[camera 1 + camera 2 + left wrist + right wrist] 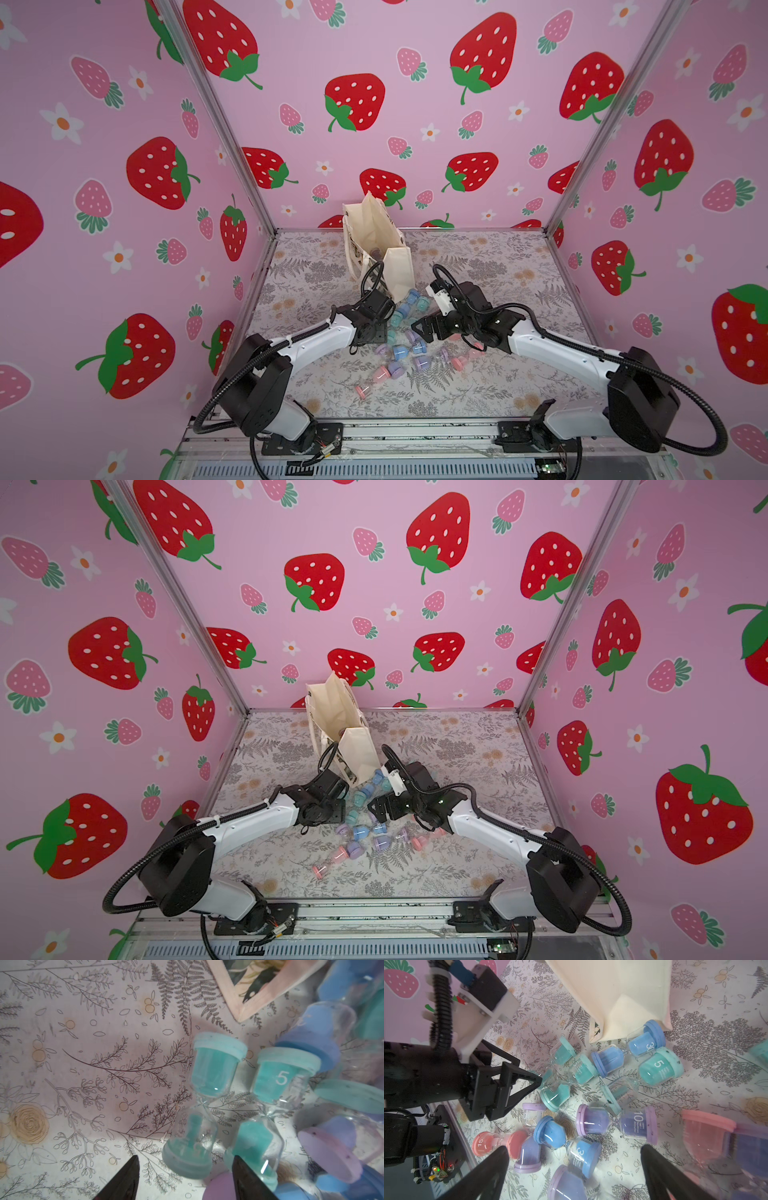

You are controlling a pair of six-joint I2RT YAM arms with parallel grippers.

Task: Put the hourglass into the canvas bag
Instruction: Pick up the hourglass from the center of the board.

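Note:
The cream canvas bag stands open-topped at the back middle of the table, and its printed corner shows in the left wrist view. Several hourglasses lie in a pile in front of it. My left gripper is open and low on the mat, its jaws either side of the bottom cap of a teal hourglass. One finger overlaps a second teal hourglass marked 5. My right gripper hangs wide open over the pile, holding nothing.
Blue, purple and pink hourglasses lie close together on the floral mat. Strawberry-print walls close in the left, back and right sides. The arm bases sit on the metal rail along the front edge.

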